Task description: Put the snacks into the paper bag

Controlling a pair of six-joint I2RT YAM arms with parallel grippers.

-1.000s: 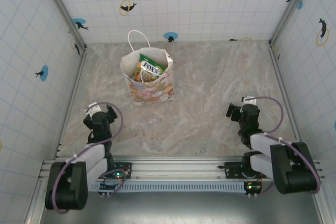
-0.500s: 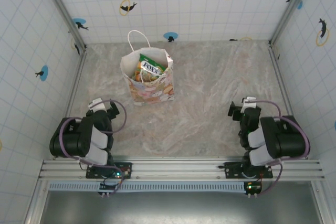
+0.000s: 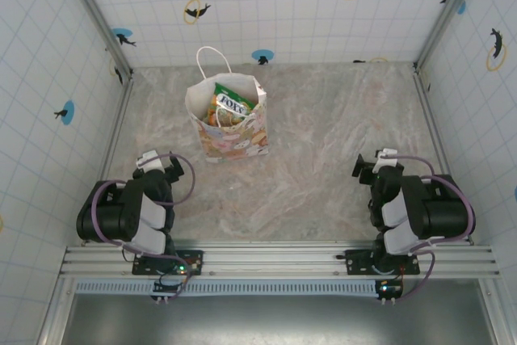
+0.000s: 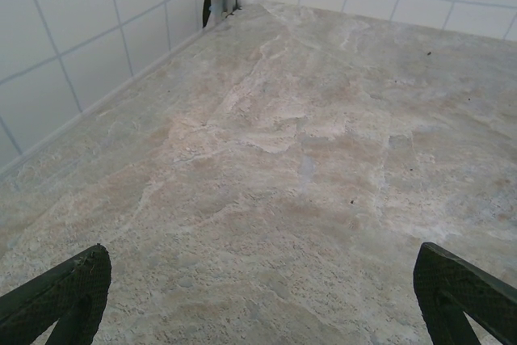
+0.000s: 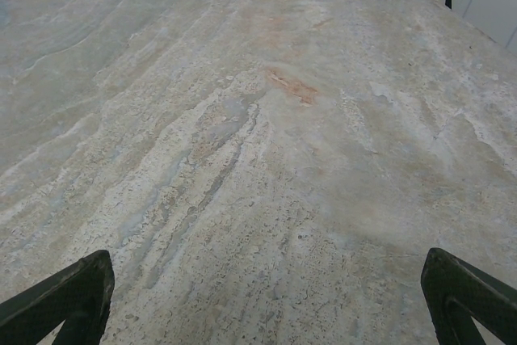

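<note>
The white paper bag (image 3: pixel 229 128) stands upright at the back left of the stone tabletop, with a loop handle up and cartoon print on its lower sides. Snacks (image 3: pixel 231 106) lie inside its open top: a green packet and orange ones beside it. My left gripper (image 3: pixel 161 169) is folded back near its base at the front left, open, with nothing between its fingers (image 4: pixel 73 292). At the front right, my right gripper (image 3: pixel 370 170) is also folded back and open. Both wrist views look over bare stone between wide-apart fingertips (image 5: pixel 464 292).
Tiled walls with dolphin stickers enclose the table (image 3: pixel 323 143) on three sides. Metal corner posts (image 3: pixel 113 46) stand at the back corners. A rail (image 3: pixel 275 260) runs along the near edge under both arm bases.
Both arms have shifted but are still folded back over their bases. The grippers stay near their places at the front. The bag and snacks are unmoved.
</note>
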